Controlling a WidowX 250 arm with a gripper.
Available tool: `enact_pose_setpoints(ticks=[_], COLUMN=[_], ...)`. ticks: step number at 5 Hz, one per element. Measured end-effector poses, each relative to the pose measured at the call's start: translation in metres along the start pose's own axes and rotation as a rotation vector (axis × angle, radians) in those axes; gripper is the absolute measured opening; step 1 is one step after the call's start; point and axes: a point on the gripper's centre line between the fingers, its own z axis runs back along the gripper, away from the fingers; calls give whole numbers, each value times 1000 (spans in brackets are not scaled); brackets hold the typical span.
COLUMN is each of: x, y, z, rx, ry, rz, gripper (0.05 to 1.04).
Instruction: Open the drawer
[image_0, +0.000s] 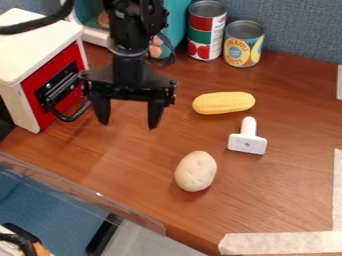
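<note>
My gripper (128, 125) hangs over the left part of the table, its two fingers apart and nothing between them. To its left stands a white cabinet with a red front (35, 94). A black handle (69, 116) juts out from that front, just left of the gripper; whether the gripper's side touches it I cannot tell. The drawer's front looks flush with the cabinet, though the gripper's body is close to its right side.
On the wooden table (280, 200) lie a yellow corn cob (224, 102), a white T-shaped piece (248, 140) and a pale potato-like object (196, 171). Two cans (207, 31) stand at the back, near a teal box (179, 17). A clear barrier (80, 187) runs along the front left edge.
</note>
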Motion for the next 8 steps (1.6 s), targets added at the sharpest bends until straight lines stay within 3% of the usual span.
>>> enact_pose_setpoints(ticks=[1, 2, 3, 4, 8], x=[23, 44, 54, 59, 66], y=[6, 13, 18, 30, 67], z=[-17, -26, -24, -32, -61], rx=[48, 68, 94, 116, 143], ry=[-7, 8, -12, 11, 71], rz=[-10, -116, -212, -262, -186], gripper=[999, 999, 999, 999, 999])
